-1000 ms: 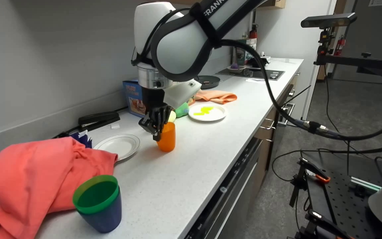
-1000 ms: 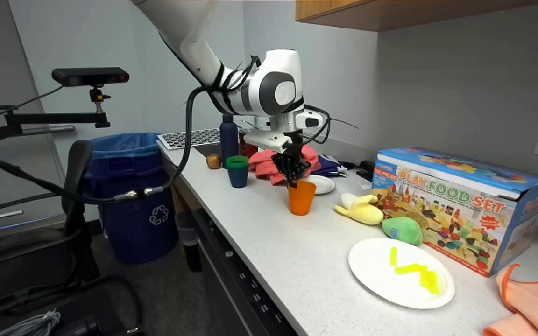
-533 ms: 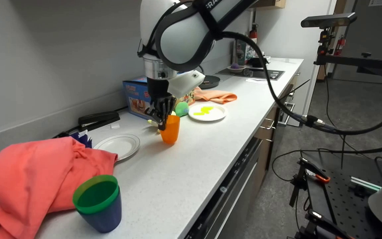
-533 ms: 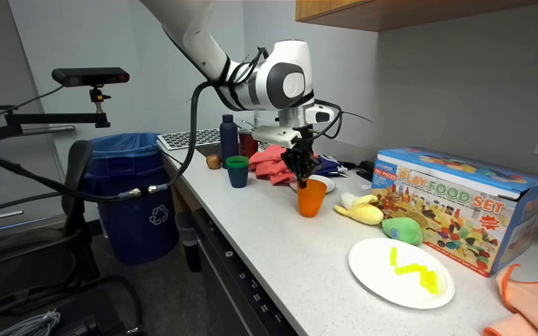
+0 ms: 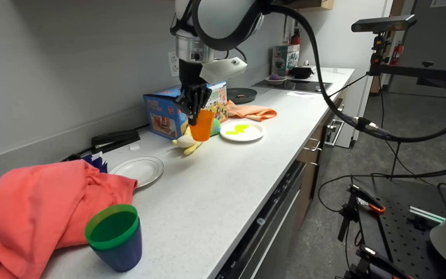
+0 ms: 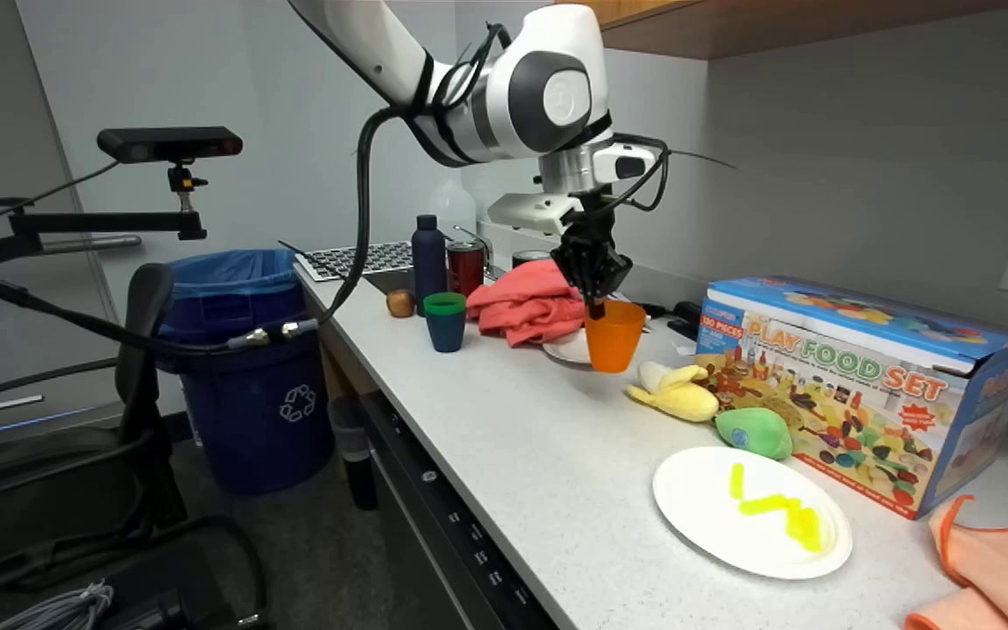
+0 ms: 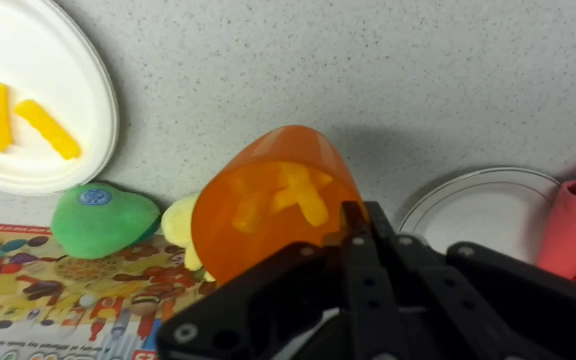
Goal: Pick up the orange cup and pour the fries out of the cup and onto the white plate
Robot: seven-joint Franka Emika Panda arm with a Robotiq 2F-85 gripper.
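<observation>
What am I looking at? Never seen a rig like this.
A jointed white robot arm with a black hand. Two pictures are taken from outside the robot, the third from its wrist, looking down along the hand. The hand pinches the wall of an orange tapered plastic tumbler, holding it above the speckled white countertop, with yellow stick-shaped fries inside. On the countertop, among other things: a round shallow white plate bearing more fries, a white plate with thin rim lines, a crumpled coral-red cloth and a printed cardboard box.

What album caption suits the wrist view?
Gripper holds an orange cup of yellow fries above the speckled counter; more lie on a white plate.
</observation>
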